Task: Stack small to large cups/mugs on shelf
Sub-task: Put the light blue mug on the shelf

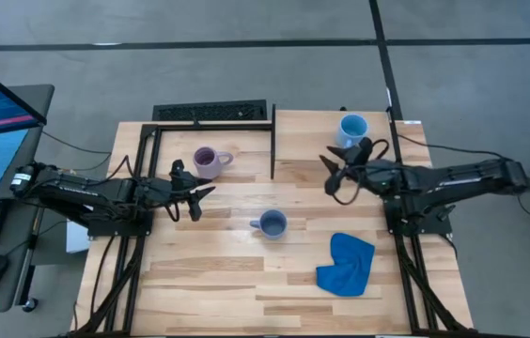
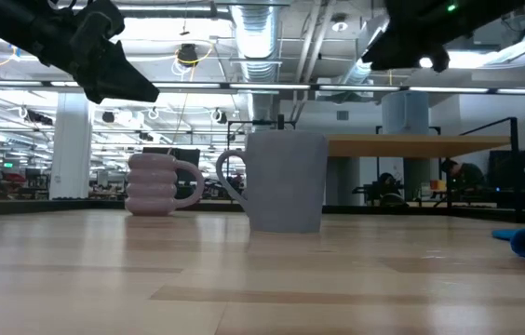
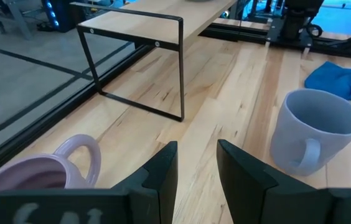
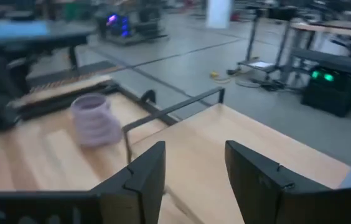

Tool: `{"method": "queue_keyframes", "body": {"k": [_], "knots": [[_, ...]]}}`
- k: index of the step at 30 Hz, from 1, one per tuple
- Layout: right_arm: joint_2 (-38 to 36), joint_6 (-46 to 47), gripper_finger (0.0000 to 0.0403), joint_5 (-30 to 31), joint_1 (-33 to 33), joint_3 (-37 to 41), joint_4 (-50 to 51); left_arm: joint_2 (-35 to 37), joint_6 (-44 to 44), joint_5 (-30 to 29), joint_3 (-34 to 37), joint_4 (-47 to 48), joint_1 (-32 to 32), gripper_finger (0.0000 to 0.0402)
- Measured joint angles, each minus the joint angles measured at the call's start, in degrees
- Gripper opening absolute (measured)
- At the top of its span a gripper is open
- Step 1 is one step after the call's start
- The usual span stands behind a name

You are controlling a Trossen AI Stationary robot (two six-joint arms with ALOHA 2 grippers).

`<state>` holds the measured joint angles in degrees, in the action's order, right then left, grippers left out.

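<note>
- Hovering over the shelf (image 1: 378, 141) edge, right gripper (image 1: 333, 174) is parted, empty, near the light sky blue ceramic mug (image 1: 352, 127) at the far corner.
- Left gripper (image 1: 193, 199) hangs parted, empty, beside the lilac ribbed ceramic mug (image 1: 207, 161).

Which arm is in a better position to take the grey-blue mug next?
Probably the left. The left gripper is open, empty and faces the grey-blue mug nearby. The right gripper hovers by the shelf, facing away.
</note>
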<state>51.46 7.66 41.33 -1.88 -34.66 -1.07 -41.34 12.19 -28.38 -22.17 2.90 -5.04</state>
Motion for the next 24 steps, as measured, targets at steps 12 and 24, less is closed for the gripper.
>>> {"method": "queue_keyframes", "body": {"k": [12, 24], "knots": [[16.16, 0.23, 0.0189, 7.78, 3.71, 0.1, -14.88, 0.0, -1.05, -0.47, 0.0, 0.25, 0.0, 0.0103], [17.09, 3.1, 0.0189, 14.34, 6.91, 0.1, -13.98, 0.0, -1.05, -0.48, 0.01, 0.29, 0.0, 0.0103]]}}
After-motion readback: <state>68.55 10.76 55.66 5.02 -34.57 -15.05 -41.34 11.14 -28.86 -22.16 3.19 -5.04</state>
